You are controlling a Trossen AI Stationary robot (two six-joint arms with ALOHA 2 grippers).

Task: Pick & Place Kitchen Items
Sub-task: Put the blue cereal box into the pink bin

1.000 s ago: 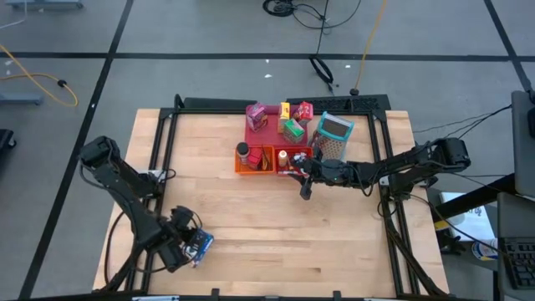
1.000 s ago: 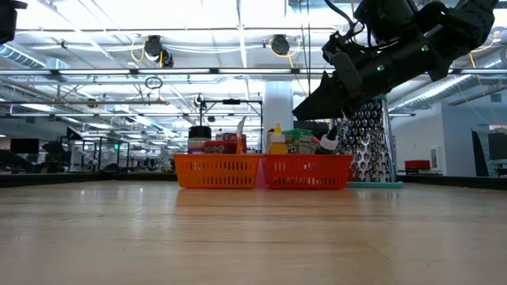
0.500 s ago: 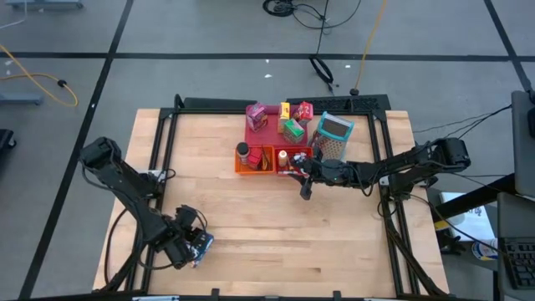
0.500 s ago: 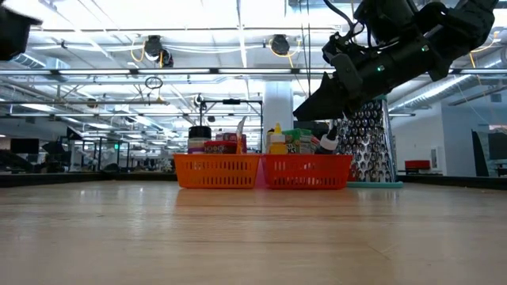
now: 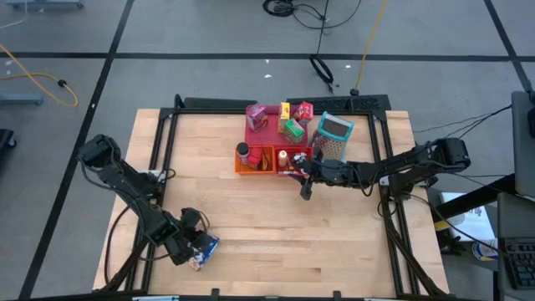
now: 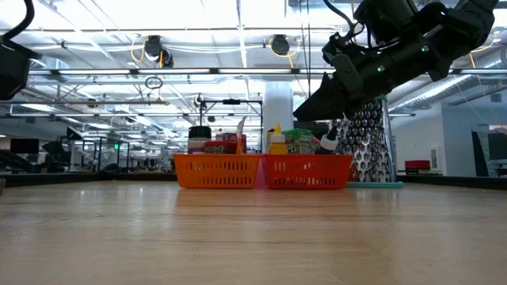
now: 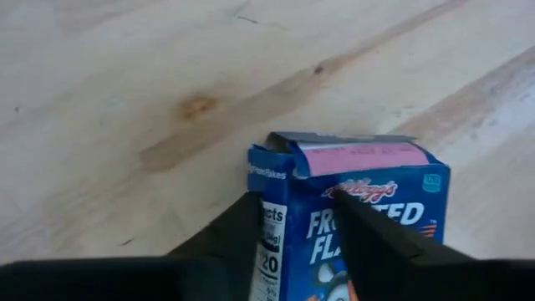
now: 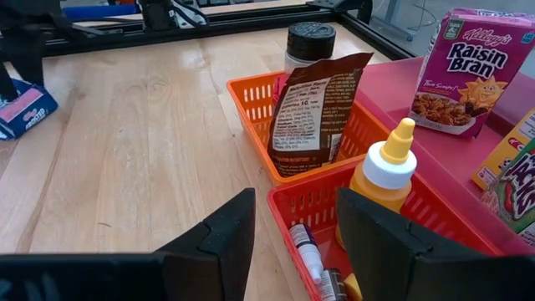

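Left gripper (image 7: pixel 297 242) astride blue box (image 7: pixel 355 209), grip unclear.
Overhead: box (image 5: pixel 203 247) near front-left edge; right gripper (image 8: pixel 288 242) parted, empty, above bins (image 8: pixel 334 196).

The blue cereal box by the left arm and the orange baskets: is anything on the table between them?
No. In the high view, only bare wooden table lies between the blue Frosted Flakes box and the orange baskets.

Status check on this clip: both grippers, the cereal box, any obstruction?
Left gripper at near-left table corner, fingers straddling blue Frosted Flakes box; grip unconfirmed. Right gripper open, empty, over red bin. Nothing in the way.
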